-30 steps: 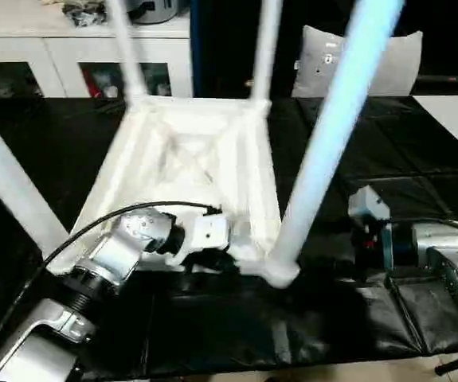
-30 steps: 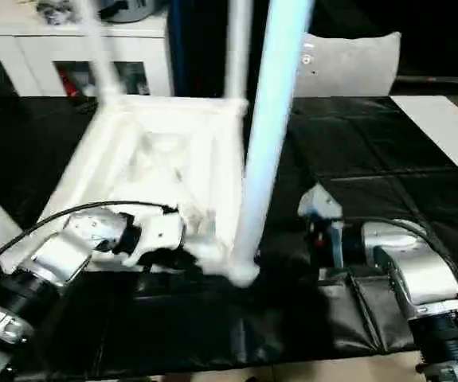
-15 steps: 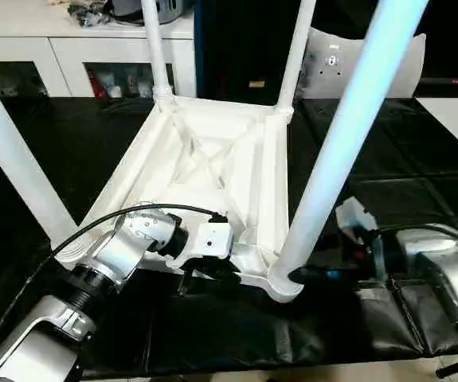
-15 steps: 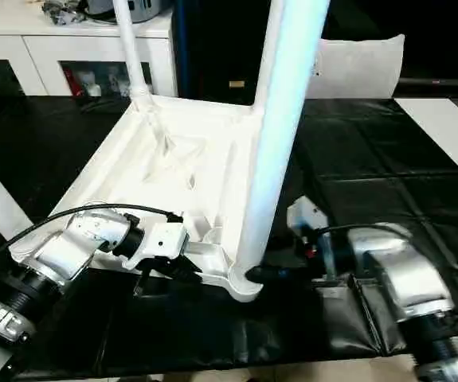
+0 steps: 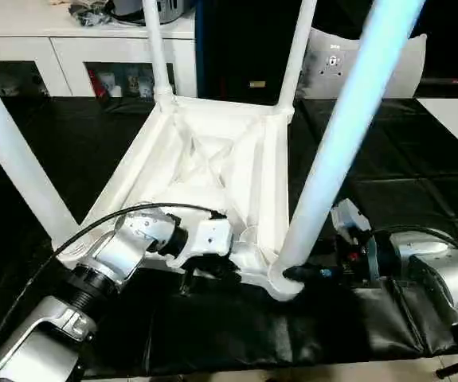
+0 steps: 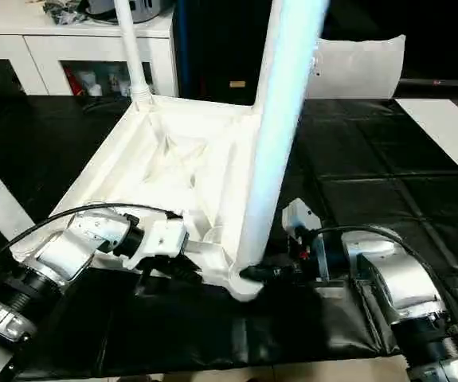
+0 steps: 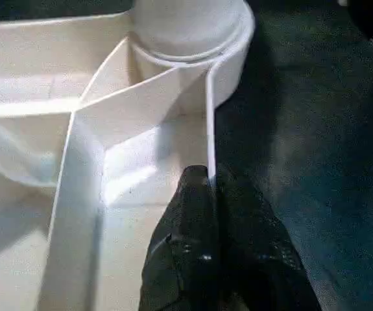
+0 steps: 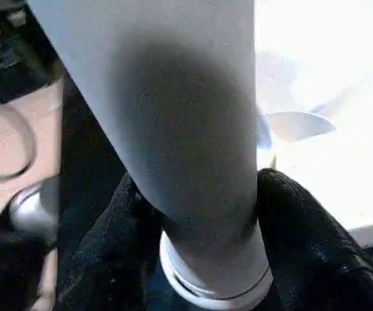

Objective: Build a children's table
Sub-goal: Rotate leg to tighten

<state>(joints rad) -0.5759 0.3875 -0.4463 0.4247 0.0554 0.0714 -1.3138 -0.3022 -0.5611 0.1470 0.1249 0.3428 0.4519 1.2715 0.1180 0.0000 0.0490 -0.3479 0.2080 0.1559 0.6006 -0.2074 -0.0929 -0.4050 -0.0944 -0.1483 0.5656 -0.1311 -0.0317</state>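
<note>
Tabletop (image 5: pixel 213 167) lies upside down on the black desk (image 5: pixel 69 135), ribbed underside up, four white legs (image 5: pixel 344 135) standing in its corner sockets. Left gripper (image 7: pixel 205 188) has its jaws closed tight on the thin near rim, beside the near right socket. Right gripper (image 8: pixel 199 214) has its jaws set around the base of that corner's leg, one finger (image 8: pixel 303 220) on each side, touching it.

No writing, labels or numbers (anywhere in these views) can be read.
</note>
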